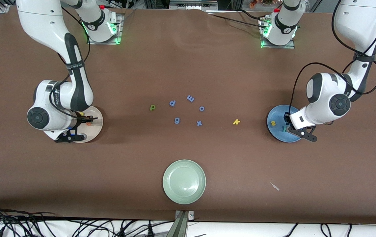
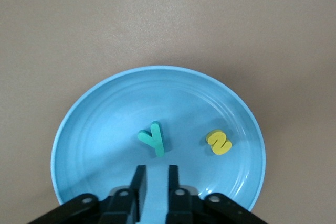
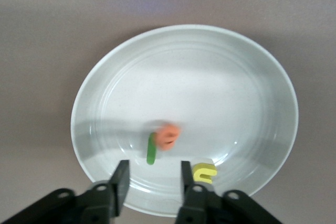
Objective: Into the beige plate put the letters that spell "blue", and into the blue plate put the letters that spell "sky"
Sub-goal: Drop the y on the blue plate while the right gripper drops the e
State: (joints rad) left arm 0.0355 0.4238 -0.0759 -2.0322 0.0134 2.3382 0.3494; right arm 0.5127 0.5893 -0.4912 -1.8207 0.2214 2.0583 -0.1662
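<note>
My right gripper (image 3: 152, 165) hangs open over the beige plate (image 3: 252, 77), nothing between its fingers. In that plate lie a blurred orange e (image 3: 167, 136), a thin green l (image 3: 151, 148) and a yellow u (image 3: 204, 173). My left gripper (image 2: 156, 169) is over the blue plate (image 2: 94, 124), its fingers a little apart and empty. That plate holds a teal y (image 2: 154, 138) and a yellow s (image 2: 219, 142). On the bare table, a dark green b/p letter (image 1: 152, 107) and a yellow k (image 1: 236, 122) lie between the beige plate (image 1: 97, 128) and the blue plate (image 1: 275, 131).
Several all-blue letters lie mid-table around the blue o (image 1: 201, 108) and the blue g (image 1: 177, 120). A pale green plate (image 1: 184, 181) stands nearer the front camera. A small scrap (image 1: 275, 186) lies toward the left arm's end.
</note>
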